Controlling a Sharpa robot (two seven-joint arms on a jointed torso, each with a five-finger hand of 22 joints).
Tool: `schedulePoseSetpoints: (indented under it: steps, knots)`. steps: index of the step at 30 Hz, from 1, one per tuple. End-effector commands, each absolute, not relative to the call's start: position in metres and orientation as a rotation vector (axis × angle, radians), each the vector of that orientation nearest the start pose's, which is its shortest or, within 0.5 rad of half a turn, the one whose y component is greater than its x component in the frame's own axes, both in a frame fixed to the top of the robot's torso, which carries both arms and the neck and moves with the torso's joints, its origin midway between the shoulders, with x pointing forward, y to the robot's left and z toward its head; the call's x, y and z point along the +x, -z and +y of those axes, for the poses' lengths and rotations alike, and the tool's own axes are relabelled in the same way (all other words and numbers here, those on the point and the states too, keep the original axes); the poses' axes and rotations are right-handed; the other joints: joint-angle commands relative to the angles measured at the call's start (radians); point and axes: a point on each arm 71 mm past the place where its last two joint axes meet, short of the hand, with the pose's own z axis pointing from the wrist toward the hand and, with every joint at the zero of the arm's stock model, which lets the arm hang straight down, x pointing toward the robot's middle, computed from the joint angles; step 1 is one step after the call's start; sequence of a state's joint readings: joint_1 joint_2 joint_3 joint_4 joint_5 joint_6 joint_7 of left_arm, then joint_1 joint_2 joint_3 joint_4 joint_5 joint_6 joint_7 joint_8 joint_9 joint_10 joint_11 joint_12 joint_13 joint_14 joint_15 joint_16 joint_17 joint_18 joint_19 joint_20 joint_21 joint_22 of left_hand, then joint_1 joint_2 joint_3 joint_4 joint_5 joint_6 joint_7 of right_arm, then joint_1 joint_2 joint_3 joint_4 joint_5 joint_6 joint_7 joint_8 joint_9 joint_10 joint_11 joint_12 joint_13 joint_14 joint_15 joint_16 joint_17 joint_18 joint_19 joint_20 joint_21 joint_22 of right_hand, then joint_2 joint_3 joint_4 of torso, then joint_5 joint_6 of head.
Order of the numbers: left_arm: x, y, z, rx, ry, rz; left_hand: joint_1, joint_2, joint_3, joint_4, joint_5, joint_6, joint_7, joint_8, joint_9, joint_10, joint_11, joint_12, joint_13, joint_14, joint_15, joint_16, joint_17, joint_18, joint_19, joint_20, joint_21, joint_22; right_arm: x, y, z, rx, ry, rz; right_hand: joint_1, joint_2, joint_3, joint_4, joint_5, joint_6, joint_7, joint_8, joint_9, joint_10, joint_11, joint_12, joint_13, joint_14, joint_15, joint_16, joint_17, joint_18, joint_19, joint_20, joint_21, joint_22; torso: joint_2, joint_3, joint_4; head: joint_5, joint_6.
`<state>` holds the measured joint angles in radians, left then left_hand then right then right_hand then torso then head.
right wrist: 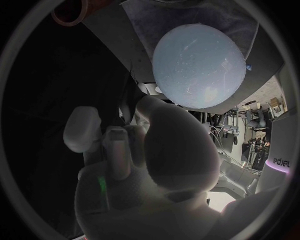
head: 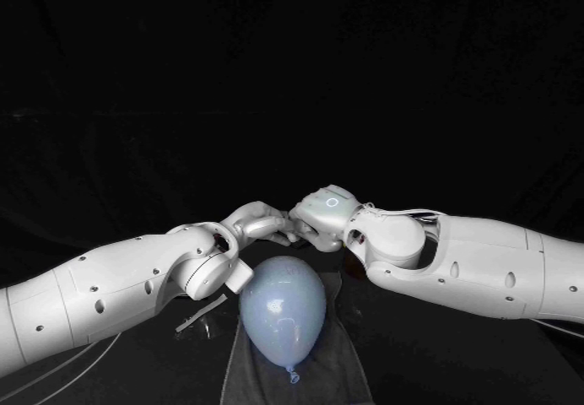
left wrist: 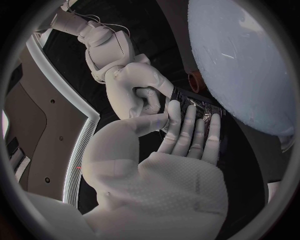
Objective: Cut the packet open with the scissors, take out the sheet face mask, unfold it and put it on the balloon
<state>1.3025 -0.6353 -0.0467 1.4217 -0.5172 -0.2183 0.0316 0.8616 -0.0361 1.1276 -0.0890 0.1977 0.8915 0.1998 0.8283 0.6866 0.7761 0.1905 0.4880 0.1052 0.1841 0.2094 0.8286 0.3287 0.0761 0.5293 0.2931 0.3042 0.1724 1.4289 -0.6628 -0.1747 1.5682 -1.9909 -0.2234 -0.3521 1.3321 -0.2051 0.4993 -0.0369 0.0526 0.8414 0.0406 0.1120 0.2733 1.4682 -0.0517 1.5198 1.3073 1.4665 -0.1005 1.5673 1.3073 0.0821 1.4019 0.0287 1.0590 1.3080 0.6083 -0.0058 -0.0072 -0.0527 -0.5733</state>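
Note:
A pale blue balloon (head: 283, 308) lies on a grey cloth (head: 347, 371) at the table's near middle, knot toward me. Just beyond it my two hands meet. My left hand (head: 262, 223) lays its fingers (left wrist: 190, 132) flat over a dark glossy packet (left wrist: 201, 109), with the thumb against the packet's near edge. My right hand (head: 319, 213) curls its fingers (left wrist: 145, 97) onto the packet's other end. In the right wrist view the right hand (right wrist: 134, 150) is curled in, with the balloon (right wrist: 199, 65) beyond it. The balloon (left wrist: 250, 65) lies close beside the packet.
A reddish-brown ring (left wrist: 195, 80), possibly a tape roll or a cup's rim, lies on the table to the right of the balloon; the ring (right wrist: 72, 12) also appears in the right wrist view. Both forearms flank the balloon. Black table stretches away behind the hands.

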Motion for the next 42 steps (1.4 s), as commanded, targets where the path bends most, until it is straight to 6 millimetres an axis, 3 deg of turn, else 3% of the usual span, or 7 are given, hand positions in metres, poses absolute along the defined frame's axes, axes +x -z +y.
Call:
schedulePoseSetpoints:
  steps: [1,9,15,20,37,42]
  knots:
    - [0.5058,0.1438,0.1091,-0.485,1.412,1.823,-0.003,0.000,0.050,-0.046,0.010,0.009,-0.004,0.025,0.000,0.002,-0.003,0.003,-0.003,-0.008,0.000,-0.004,-0.005,-0.009,0.008,-0.002,-0.007,-0.003,0.4925,0.1200,-0.1108,-0.700,-0.186,1.384,0.015,0.011,-0.008,0.000,-0.004,0.012,0.005,0.008,0.002,0.068,0.012,0.007,0.222,0.104,0.009,0.004,0.264,0.006,0.009,-0.002,0.008,0.088,0.000,-0.0004,0.0000,0.000,-0.002]
    - [0.5040,0.1429,0.1079,-0.474,1.428,1.822,-0.004,0.000,0.049,-0.048,0.032,0.010,-0.004,0.034,-0.002,0.002,-0.003,0.003,-0.014,-0.006,0.001,-0.010,-0.022,-0.009,0.015,-0.002,-0.015,-0.009,0.4948,0.1213,-0.1131,-0.698,-0.146,1.400,0.017,0.023,-0.008,0.005,-0.004,0.064,0.043,0.032,0.009,0.075,0.044,0.015,0.229,0.104,0.037,0.004,0.264,0.002,0.017,0.004,0.021,0.096,0.000,-0.0001,-0.0006,0.000,-0.006]
    - [0.5035,0.1425,0.1082,-0.475,1.435,1.819,-0.005,-0.001,0.049,-0.050,0.043,0.011,-0.004,0.039,-0.003,0.004,-0.003,0.004,-0.019,-0.004,0.001,-0.011,-0.029,-0.009,0.018,-0.002,-0.019,-0.012,0.4956,0.1217,-0.1144,-0.697,-0.133,1.406,0.018,0.032,-0.003,0.009,-0.004,0.125,0.057,0.057,0.016,0.076,0.072,0.016,0.230,0.104,0.059,0.004,0.264,0.001,0.019,0.017,0.021,0.099,0.000,0.0003,-0.0003,0.001,-0.009]
    - [0.5029,0.1421,0.1087,-0.481,1.444,1.817,-0.006,-0.001,0.049,-0.051,0.055,0.012,-0.004,0.043,-0.003,0.007,-0.004,0.005,-0.024,0.000,0.000,-0.012,-0.037,-0.008,0.020,-0.002,-0.023,-0.015,0.4958,0.1216,-0.1154,-0.699,-0.122,1.403,0.021,0.035,0.001,0.007,-0.004,0.170,0.063,0.074,0.019,0.078,0.080,0.019,0.232,0.104,0.068,0.004,0.264,0.000,0.021,0.025,0.024,0.102,0.000,0.0002,-0.0006,0.002,-0.013]
    - [0.5017,0.1414,0.1100,-0.492,1.462,1.825,-0.008,-0.002,0.050,-0.053,0.078,0.015,-0.006,0.054,-0.004,0.013,-0.005,0.007,-0.032,0.007,-0.001,-0.015,-0.051,-0.008,0.026,-0.002,-0.031,-0.021,0.4944,0.1161,-0.1181,-0.706,-0.119,1.317,0.021,0.080,0.000,0.013,-0.005,0.298,0.039,0.148,0.042,0.103,0.061,0.051,0.263,0.104,0.053,0.004,0.264,-0.004,0.039,0.021,0.064,0.122,0.000,-0.0003,0.0001,0.009,-0.023]
    - [0.5009,0.1414,0.1094,-0.489,1.467,1.832,-0.009,-0.002,0.050,-0.054,0.083,0.016,-0.006,0.056,-0.005,0.014,-0.005,0.006,-0.034,0.008,-0.001,-0.015,-0.054,-0.008,0.027,-0.002,-0.032,-0.022,0.4937,0.1131,-0.1182,-0.704,-0.138,1.271,0.016,0.085,-0.002,0.015,-0.004,0.320,0.024,0.174,0.055,0.103,0.048,0.051,0.263,0.104,0.042,0.004,0.264,-0.008,0.048,0.015,0.089,0.132,0.000,-0.0002,-0.0001,0.012,-0.023]
